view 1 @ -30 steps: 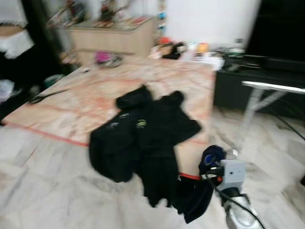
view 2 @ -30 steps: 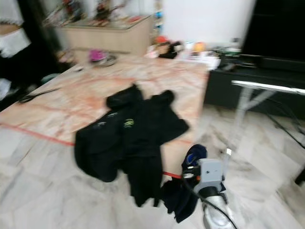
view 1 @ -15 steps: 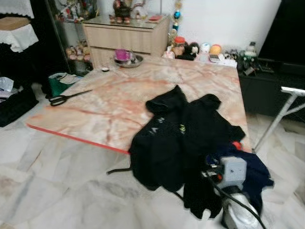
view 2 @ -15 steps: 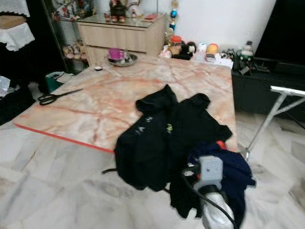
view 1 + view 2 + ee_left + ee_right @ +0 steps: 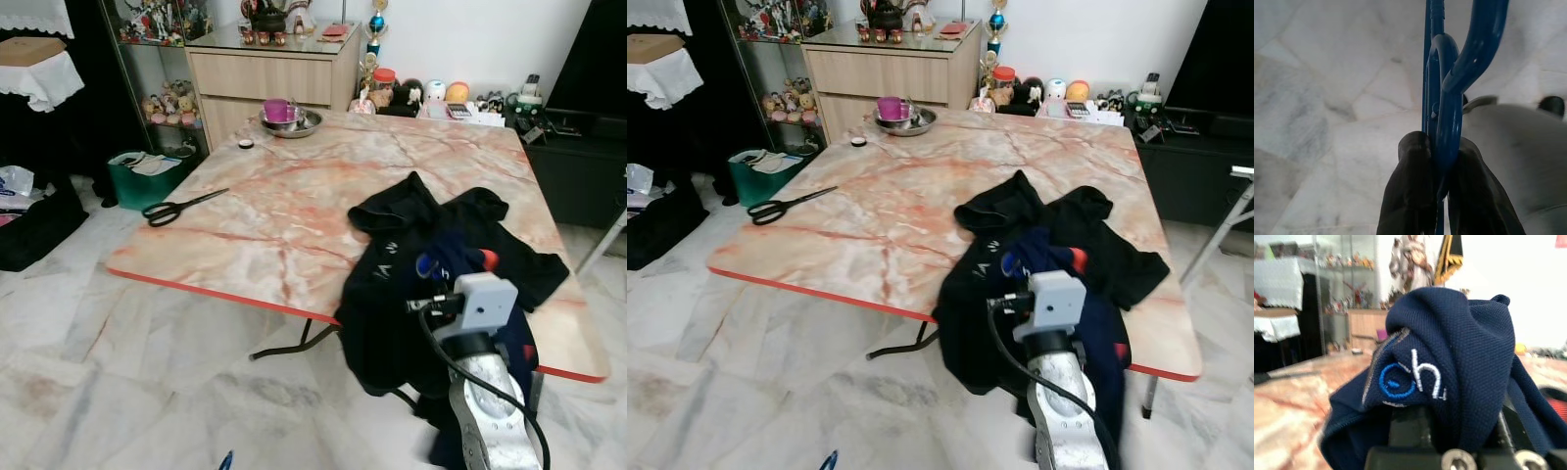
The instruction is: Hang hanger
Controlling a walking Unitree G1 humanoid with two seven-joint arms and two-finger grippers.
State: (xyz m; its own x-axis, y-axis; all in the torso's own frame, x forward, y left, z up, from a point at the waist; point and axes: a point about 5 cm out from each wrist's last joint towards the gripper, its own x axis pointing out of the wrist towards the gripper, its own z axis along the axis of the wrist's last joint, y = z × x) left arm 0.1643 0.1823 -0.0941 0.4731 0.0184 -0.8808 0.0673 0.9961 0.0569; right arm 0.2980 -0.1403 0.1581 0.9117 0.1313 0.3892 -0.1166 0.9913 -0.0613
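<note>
A blue plastic hanger (image 5: 1442, 98) is clamped between the black fingers (image 5: 1408, 196) of my left gripper (image 5: 1442, 191), which hangs low over the marble floor. The hanger's tip (image 5: 226, 460) peeks in at the bottom of the left eye view. My right gripper (image 5: 1459, 428) is shut on a bunched navy blue shirt (image 5: 446, 262) with a white and blue logo, and the cloth covers its fingers. It holds the shirt at the table's near right edge, just above a black jacket (image 5: 387, 294) that lies on the table and droops over the edge.
The marble-topped table (image 5: 284, 215) has a red rim and carries scissors (image 5: 181, 208) and a bowl with a pink cup (image 5: 282, 117). Behind stand a wooden cabinet (image 5: 274, 69), toys (image 5: 431, 93) and a black TV stand (image 5: 578, 166). A green bin (image 5: 147, 176) is at the left.
The camera has swung, so the table now sits more centred and sharp. My right arm has lifted the navy shirt from below the table edge up to the black jacket.
</note>
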